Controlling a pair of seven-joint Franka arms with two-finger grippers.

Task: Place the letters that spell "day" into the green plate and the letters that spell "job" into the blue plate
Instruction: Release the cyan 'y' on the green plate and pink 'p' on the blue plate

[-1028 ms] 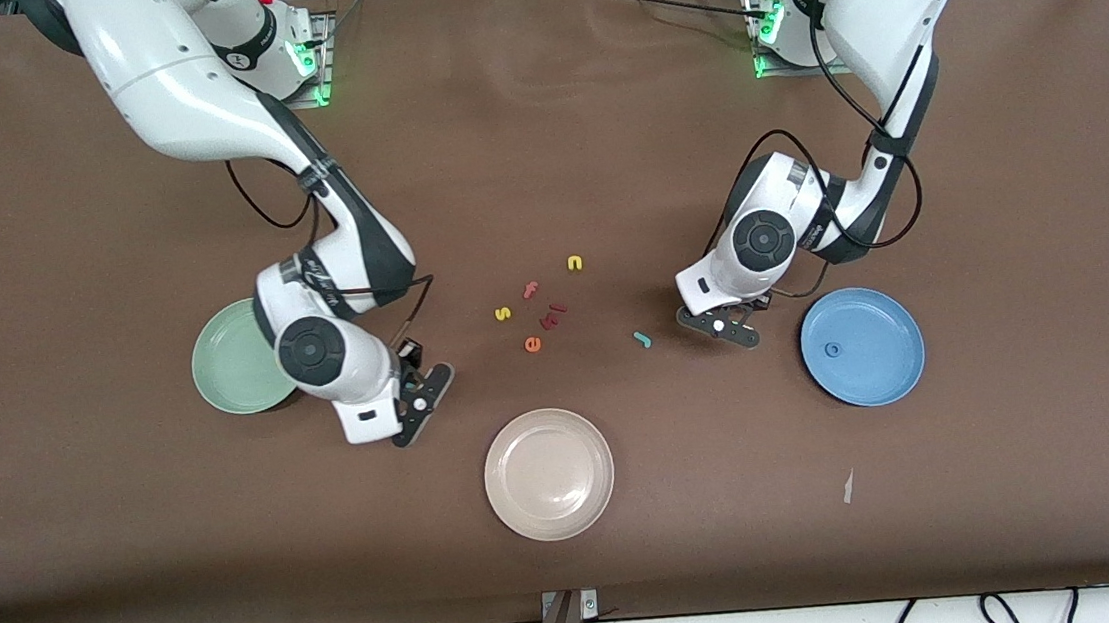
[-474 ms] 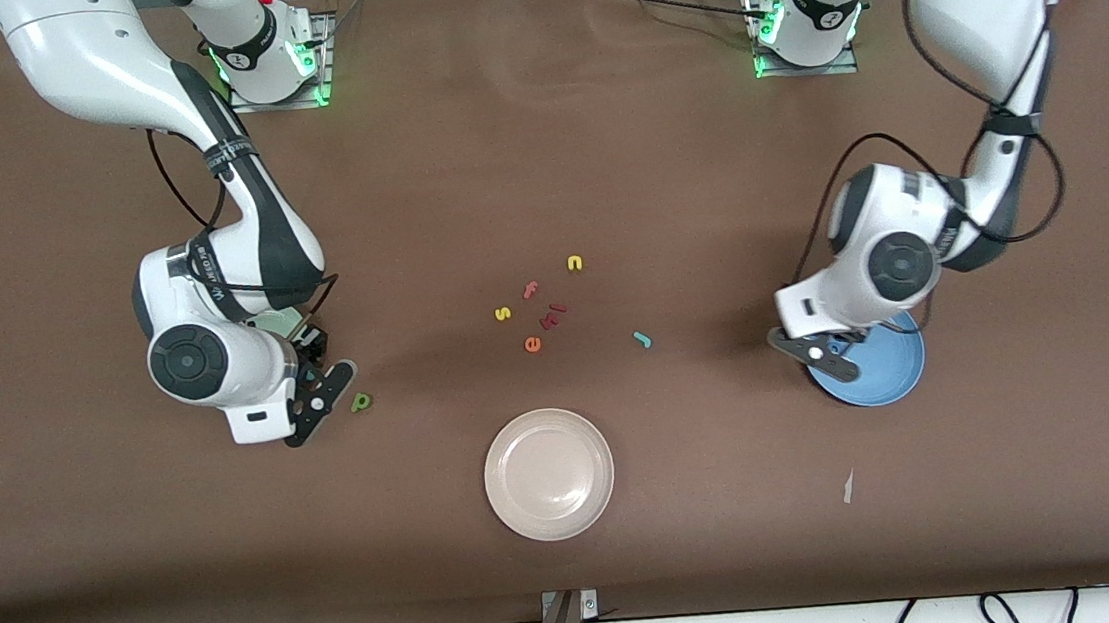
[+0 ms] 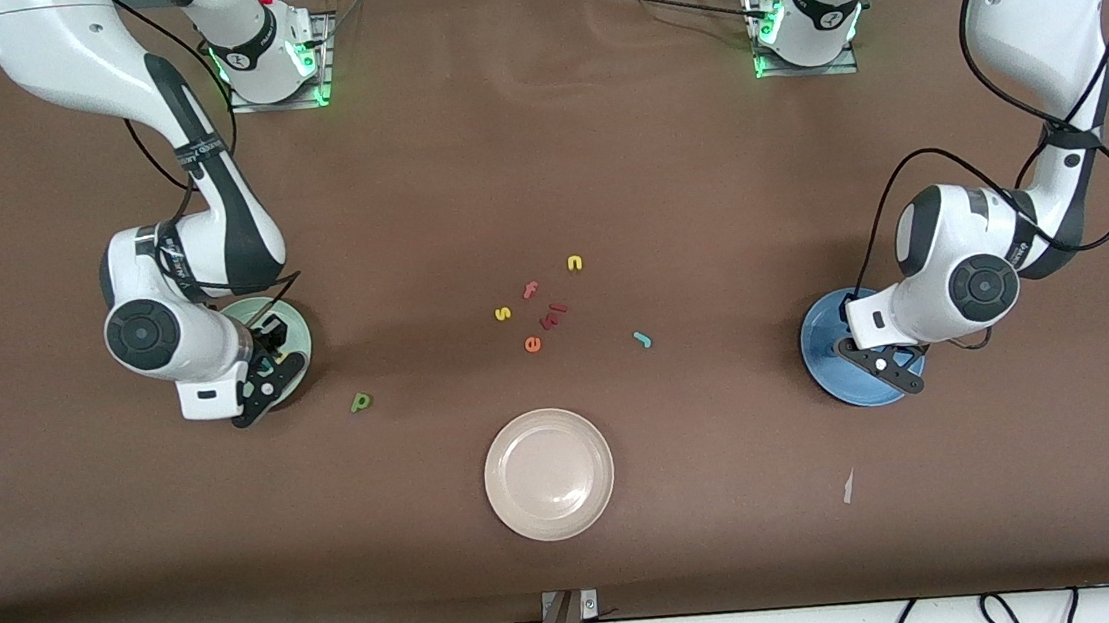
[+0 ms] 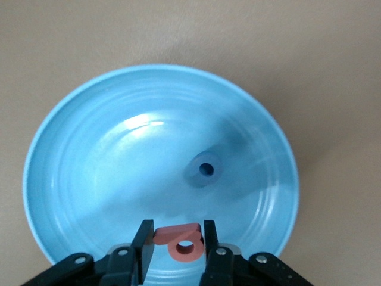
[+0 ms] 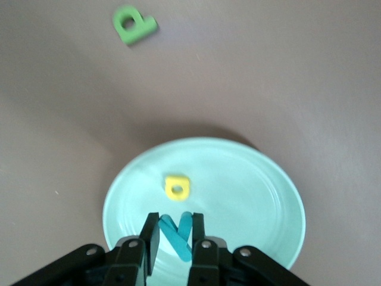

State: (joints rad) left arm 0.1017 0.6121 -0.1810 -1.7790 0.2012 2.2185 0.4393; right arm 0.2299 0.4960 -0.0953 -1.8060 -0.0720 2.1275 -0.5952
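Right pincer [image 5: 171,238], over the green plate [image 5: 262,179] at frame left, pinches the teal y [image 5: 175,235]. Left pincer [image 4: 177,244], over the blue plate [image 4: 89,149] at right, grips the red letter [image 4: 178,243]. Letters look light and stiff; grip the flat sides.

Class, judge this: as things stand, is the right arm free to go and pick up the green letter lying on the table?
Probably not yet. The right gripper is shut on the teal y over the green plate. The green letter lies uncovered nearby, so the path looks free after release.
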